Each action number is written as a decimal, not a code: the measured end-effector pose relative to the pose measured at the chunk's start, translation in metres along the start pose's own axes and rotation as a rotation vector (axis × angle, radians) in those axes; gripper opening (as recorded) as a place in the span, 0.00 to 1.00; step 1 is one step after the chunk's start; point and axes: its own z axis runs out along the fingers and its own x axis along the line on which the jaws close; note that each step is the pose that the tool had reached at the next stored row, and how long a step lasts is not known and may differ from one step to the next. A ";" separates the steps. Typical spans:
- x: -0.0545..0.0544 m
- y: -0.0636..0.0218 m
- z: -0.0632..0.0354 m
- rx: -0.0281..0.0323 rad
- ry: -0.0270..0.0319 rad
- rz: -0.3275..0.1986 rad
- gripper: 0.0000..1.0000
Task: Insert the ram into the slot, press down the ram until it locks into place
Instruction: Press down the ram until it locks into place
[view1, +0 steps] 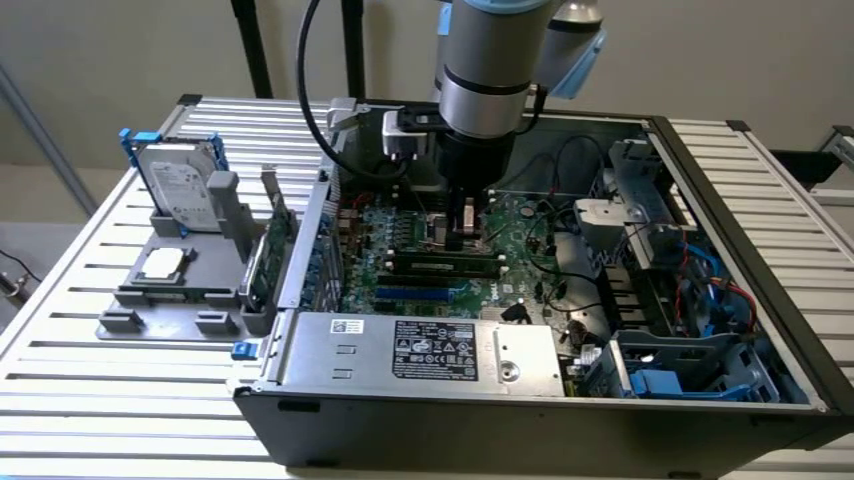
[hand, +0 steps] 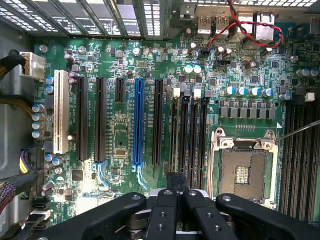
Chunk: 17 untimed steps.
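The ram (view1: 441, 265), a long dark-green stick with black chips, stands on edge in the black slot (view1: 443, 275) on the motherboard inside the open computer case. My gripper (view1: 467, 240) hangs straight down over it, its tips right at the ram's upper edge, nearer the end on the exterior view's right. In the wrist view the black fingers (hand: 170, 186) are pressed together, so the gripper (hand: 176, 182) is shut, directly over the row of black memory slots (hand: 184, 135). Whether the tips touch the ram I cannot tell.
The bare processor socket (hand: 243, 170) lies beside the slots, and a bright-blue socket (hand: 138, 125) a little further off. A silver power supply (view1: 414, 350) closes off the case front. Outside, on the exterior view's left, stand a hard drive (view1: 180, 185) and an upright green card (view1: 274, 250).
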 end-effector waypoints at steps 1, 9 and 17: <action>0.000 0.0000 0.0000 0.0000 0.0000 0.000 0.11; -0.001 -0.0003 0.0052 0.0000 0.0000 0.000 0.11; -0.002 -0.0005 0.0142 0.0000 0.0003 0.000 0.11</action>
